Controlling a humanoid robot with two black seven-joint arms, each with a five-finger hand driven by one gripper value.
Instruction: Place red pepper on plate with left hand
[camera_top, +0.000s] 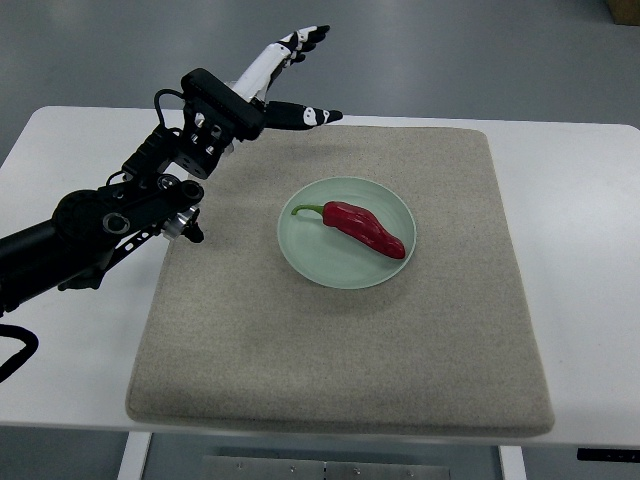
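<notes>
A red pepper (364, 228) with a green stem lies across the pale green plate (312, 253), stem pointing left. The plate sits near the middle of a beige mat (340, 340). My left hand (292, 75) is raised at the mat's far left corner, well away from the plate, its fingers spread and holding nothing. The black left arm (90, 235) comes in from the left edge. The right arm does not show.
The mat lies on a white table (580, 230), whose bare borders run along the left and right sides. Grey floor lies beyond the far edge. A brown box corner (625, 8) shows at the top right.
</notes>
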